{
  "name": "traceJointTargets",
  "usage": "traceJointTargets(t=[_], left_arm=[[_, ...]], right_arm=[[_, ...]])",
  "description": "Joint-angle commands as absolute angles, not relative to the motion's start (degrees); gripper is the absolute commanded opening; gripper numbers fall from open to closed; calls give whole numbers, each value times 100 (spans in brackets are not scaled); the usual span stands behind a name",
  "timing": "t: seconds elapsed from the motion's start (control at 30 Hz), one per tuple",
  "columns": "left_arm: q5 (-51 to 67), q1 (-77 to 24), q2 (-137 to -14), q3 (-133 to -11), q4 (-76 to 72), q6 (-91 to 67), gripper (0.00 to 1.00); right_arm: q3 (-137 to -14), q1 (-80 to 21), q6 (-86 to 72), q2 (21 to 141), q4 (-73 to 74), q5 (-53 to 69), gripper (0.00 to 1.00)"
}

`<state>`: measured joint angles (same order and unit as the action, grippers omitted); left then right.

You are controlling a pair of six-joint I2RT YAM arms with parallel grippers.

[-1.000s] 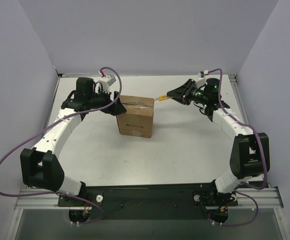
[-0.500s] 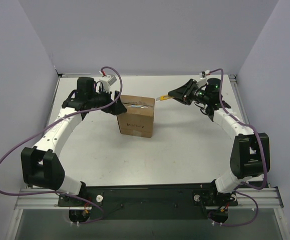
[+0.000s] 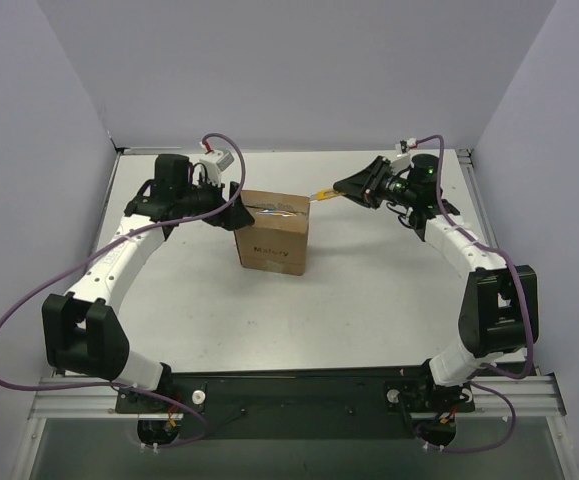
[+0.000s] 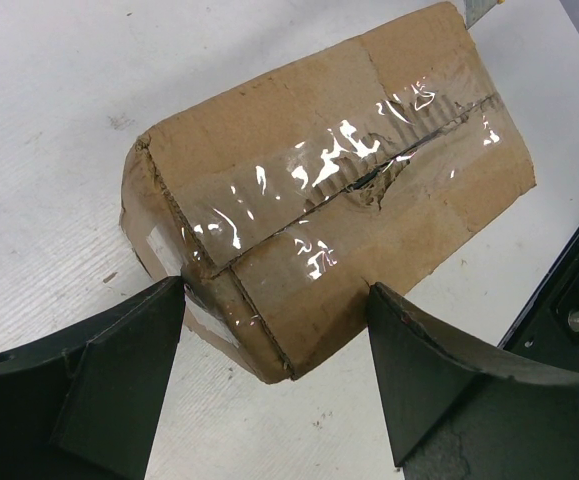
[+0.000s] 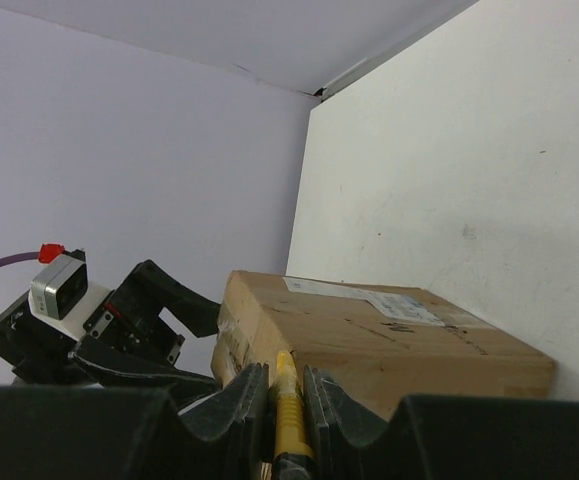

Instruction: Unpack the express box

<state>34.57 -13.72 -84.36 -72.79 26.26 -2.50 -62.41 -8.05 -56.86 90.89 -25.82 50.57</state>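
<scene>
1. The express box [image 3: 272, 232] sits on the white table [image 3: 369, 290], about mid-table and a bit toward the far side, right between our two grippers. The flaps are down, and there's dark print on the side facing the arm bases.
2. The left wrist view shows clear tape [image 4: 269, 200] running along the top seam of the box [image 4: 329, 210]. It's shiny and wrinkled, with a ragged slit [image 4: 374, 185] partway along.
3. The left gripper [image 3: 231, 213] is at the box's left end. Its jaws are spread wide with nothing clamped, and the fingers straddle that end of the carton [image 4: 277, 295]. We can't tell if either finger actually touches the cardboard.
4. The right gripper [image 3: 344, 188] hovers off the box's far right corner, jaws pinched tight on a yellow utility knife [image 3: 321, 196].
5. In the right wrist view the knife [image 5: 287, 420] pokes out between the fingers [image 5: 284, 378], pointing at the box [image 5: 369, 340]. We can't tell whether the tip touches it.
</scene>
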Motion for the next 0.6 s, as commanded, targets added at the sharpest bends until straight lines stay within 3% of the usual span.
traceJointTargets(t=[0.0, 0.57], left_arm=[[3313, -1441, -8604, -7321, 2725, -123, 82], [3287, -1459, -8640, -7312, 2707, -114, 82]], right_arm=[[-6513, -879, -5476, 9105, -2611, 5168, 0], [-6442, -800, -5511, 9000, -2681, 5212, 0]])
